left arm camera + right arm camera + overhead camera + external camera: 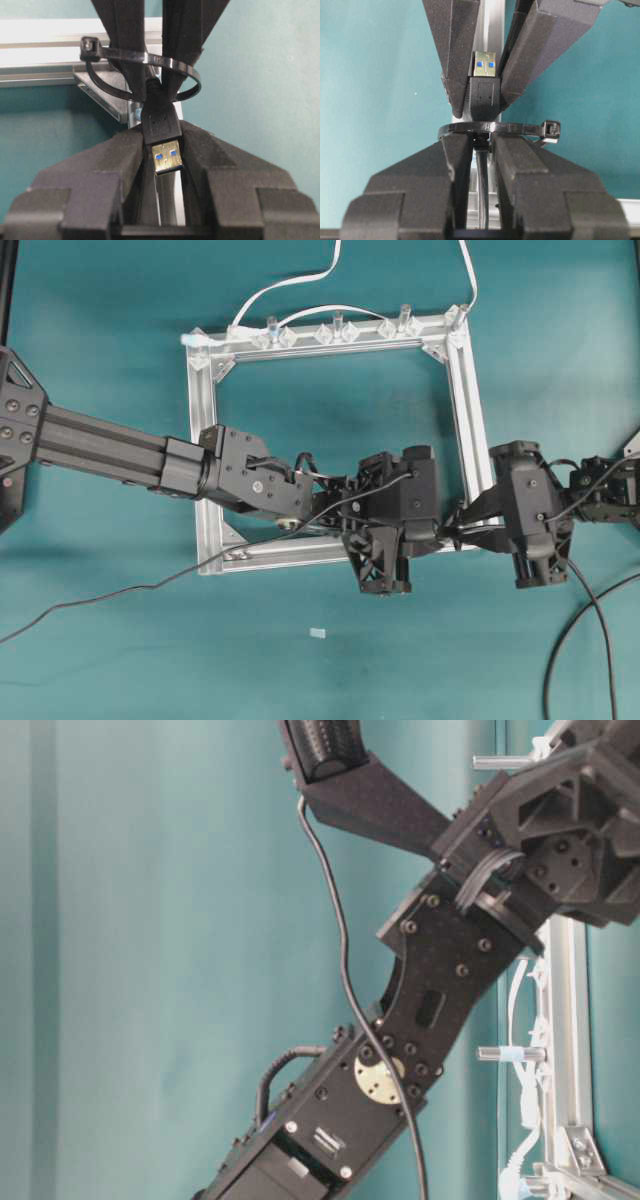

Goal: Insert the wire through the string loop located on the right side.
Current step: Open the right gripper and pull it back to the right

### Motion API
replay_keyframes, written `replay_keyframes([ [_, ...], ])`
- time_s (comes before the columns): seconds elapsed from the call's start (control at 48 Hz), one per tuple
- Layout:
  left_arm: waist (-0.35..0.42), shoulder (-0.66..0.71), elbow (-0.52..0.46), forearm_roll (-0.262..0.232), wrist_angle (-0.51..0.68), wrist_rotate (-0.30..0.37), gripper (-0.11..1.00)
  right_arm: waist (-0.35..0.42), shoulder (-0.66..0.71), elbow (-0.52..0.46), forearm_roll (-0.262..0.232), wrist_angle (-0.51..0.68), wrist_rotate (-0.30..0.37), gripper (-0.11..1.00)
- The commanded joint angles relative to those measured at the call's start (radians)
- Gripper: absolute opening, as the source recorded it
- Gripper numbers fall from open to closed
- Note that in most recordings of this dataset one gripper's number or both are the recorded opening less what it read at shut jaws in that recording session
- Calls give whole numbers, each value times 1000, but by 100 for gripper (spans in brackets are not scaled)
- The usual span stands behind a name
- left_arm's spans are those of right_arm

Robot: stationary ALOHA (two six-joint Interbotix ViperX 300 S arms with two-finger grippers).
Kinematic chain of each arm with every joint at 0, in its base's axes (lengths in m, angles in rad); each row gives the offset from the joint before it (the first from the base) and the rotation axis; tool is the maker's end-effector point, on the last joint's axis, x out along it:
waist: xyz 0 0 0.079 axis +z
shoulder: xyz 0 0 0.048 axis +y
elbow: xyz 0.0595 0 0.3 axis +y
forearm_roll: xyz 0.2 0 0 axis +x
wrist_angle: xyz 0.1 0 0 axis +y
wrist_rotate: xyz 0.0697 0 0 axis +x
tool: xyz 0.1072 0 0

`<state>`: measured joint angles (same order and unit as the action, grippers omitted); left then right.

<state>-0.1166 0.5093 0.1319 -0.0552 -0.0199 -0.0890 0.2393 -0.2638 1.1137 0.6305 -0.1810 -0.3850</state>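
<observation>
Two grippers: both clamp the wire [483,100]
Left gripper [162,137]: closed on the plug
Right gripper [482,150]: closed on the cable behind it
String loop [495,129]: plug is through it, by the frame [470,410] right rail

Black wire [345,970] across black arm [420,990], silver frame [565,1020] beside.

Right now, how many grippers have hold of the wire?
2. The left gripper pinches the wire at its plug, on one side of the string loop; the right gripper clamps the cable on the loop's other side.
</observation>
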Motion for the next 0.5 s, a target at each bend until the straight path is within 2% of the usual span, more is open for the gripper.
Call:
replay_keyframes([
  [0.0,-9,-46,-25,3,-3,-9,18,-3,-8,-12,-2,-2,2,17],
  [0.291,-11,-49,-23,3,8,-9,18,-3,-14,-18,-2,31,11,17],
  [0.479,-9,-54,-23,3,18,-9,18,-3,-15,-20,-2,46,40,17],
])
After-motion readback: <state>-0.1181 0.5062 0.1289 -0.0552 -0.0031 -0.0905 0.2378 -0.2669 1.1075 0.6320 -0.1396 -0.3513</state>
